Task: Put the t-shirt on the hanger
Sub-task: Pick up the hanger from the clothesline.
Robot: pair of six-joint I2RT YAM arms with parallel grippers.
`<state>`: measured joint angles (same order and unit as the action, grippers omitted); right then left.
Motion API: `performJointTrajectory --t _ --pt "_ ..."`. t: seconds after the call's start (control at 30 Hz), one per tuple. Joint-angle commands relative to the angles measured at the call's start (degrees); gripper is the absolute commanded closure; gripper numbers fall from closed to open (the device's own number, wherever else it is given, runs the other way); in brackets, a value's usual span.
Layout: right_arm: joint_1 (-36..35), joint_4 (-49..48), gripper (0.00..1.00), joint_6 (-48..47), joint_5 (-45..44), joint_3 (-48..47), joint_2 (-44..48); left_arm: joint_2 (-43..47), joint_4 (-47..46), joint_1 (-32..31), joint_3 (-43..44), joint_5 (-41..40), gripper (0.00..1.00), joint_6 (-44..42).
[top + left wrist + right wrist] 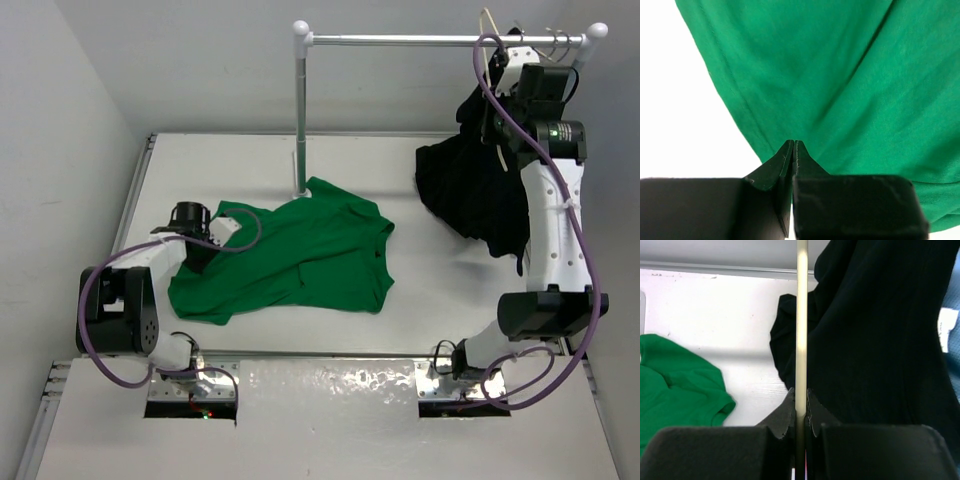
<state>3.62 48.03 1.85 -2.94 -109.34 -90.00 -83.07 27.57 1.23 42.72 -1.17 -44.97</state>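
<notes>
The bright green t-shirt (300, 255) lies crumpled flat on the white table, and it fills the left wrist view (840, 75). My left gripper (213, 236) rests at the shirt's left edge. Its jaws (793, 145) are shut tip to tip, and no cloth shows between them. My right gripper (500, 68) is raised to the rack at the back right. It is shut on a thin cream bar of the hanger (801, 315), which runs straight up between its fingertips (801, 392). The hanger's cream top (489, 28) shows just above the rail.
A metal rail (420, 40) on a white post (300, 110) spans the back of the table. A black garment (470, 190) hangs beside my right gripper and drapes onto the table. A sliver of light-blue garment (952, 340) shows behind it. Silver hooks (563, 40) sit on the rail.
</notes>
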Motion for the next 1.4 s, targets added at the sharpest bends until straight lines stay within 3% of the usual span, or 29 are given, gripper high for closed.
performJointTrajectory --t 0.0,0.2,0.37,0.57,0.93,1.07,1.2,1.37 --pt "-0.1 -5.5 1.0 -1.1 -0.6 -4.0 1.9 1.9 1.0 0.2 2.8 3.0 1.0 1.0" --pt "-0.2 -5.8 1.0 -0.9 1.9 1.1 4.5 1.9 2.0 0.2 3.8 4.2 1.0 1.3" --pt "-0.4 -9.2 1.0 -1.1 6.8 11.0 9.9 2.1 4.3 0.2 6.0 4.9 0.84 1.4" --pt "-1.1 -11.9 1.0 -1.5 9.4 15.3 12.6 2.7 6.1 -0.6 10.7 5.8 0.78 3.2" --pt "-7.7 -6.5 1.0 -3.9 11.6 19.0 16.5 7.9 13.1 -18.2 13.3 8.3 0.76 5.1" --pt "-13.3 -11.6 1.0 -3.3 10.7 32.2 21.9 8.4 14.5 -26.2 17.9 13.1 0.57 6.3" --pt "-14.4 -14.5 1.0 1.4 12.1 41.7 25.0 -0.4 12.5 -38.0 23.8 8.2 0.53 8.8" --pt "-14.3 -18.1 1.0 4.5 12.5 55.0 30.4 -14.3 6.9 -40.6 36.5 8.8 0.5 15.9"
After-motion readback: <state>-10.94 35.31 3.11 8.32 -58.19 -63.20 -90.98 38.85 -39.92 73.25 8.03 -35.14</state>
